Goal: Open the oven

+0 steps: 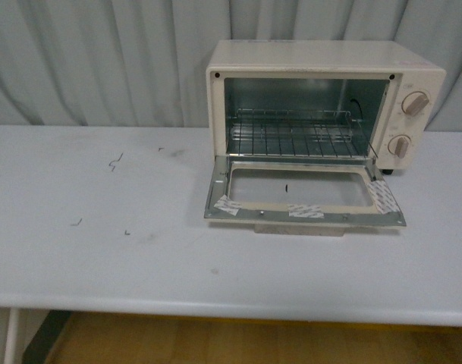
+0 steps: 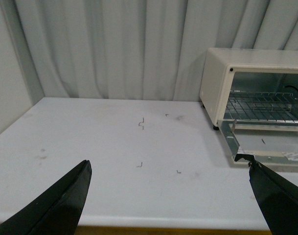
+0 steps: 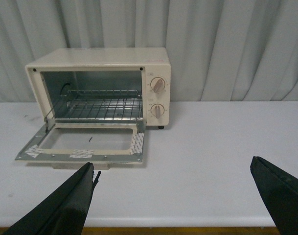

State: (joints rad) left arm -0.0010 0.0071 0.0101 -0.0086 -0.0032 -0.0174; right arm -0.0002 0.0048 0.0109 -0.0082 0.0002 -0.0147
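Observation:
The cream-white oven (image 1: 322,64) stands at the back right of the white table (image 1: 102,250). Its glass door (image 1: 303,196) lies dropped flat on the table, patches of tape on its frame, and the wire rack (image 1: 295,136) shows inside. Two round knobs (image 1: 415,104) sit on its right panel. The oven also shows in the left wrist view (image 2: 256,88) and the right wrist view (image 3: 97,83). My left gripper (image 2: 168,196) is open and empty over the table's front edge, left of the door. My right gripper (image 3: 173,193) is open and empty, in front of the oven's right side. Neither arm shows in the front view.
Grey curtains (image 1: 102,53) hang behind the table. Small dark marks (image 1: 115,161) dot the table's left half. A wall (image 2: 7,73) borders the table's left end. The floor (image 1: 215,341) shows below the front edge.

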